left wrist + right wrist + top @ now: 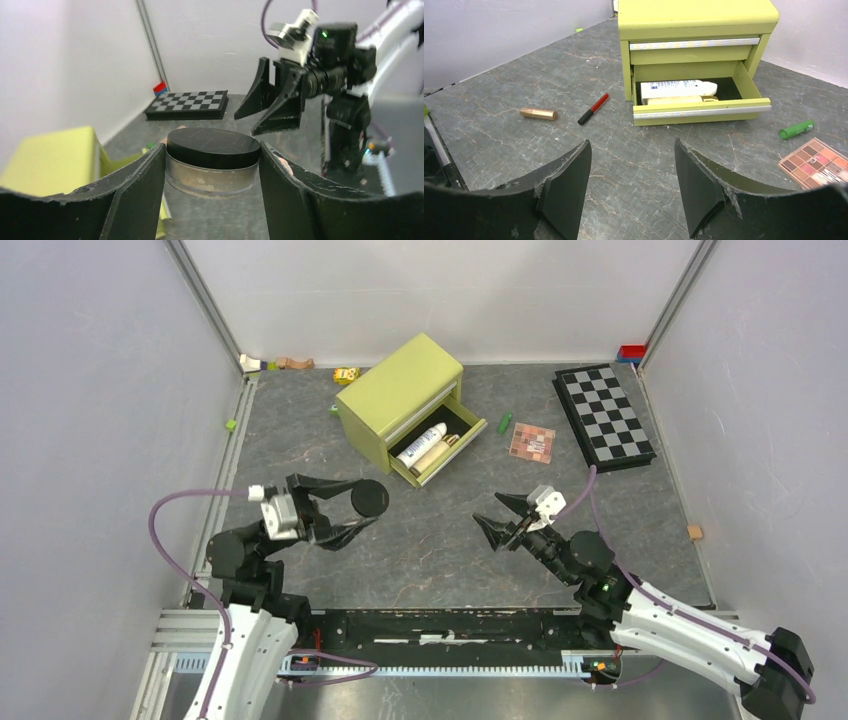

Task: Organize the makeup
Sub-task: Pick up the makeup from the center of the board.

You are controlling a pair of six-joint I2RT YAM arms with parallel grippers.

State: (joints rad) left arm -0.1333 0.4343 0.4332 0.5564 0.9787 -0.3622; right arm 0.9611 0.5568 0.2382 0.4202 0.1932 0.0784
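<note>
My left gripper [362,502] is shut on a round compact [212,157] with a black lid and tan base, held above the table in front of the yellow-green drawer box [398,392]. The box's lower drawer [701,110] is open and holds a white bottle [678,88] and a tan tube. My right gripper [631,150] is open and empty, facing the drawer. A rose-gold tube [539,113] and a red-black pencil [593,109] lie left of the box. A green stick [796,129] and the square eyeshadow palette [531,442] lie to its right.
The chequered board [603,415] lies at the back right. Small toy blocks sit along the back wall [275,363], by the right corner [630,353] and at the right edge [694,532]. Metal frame rails run along both sides.
</note>
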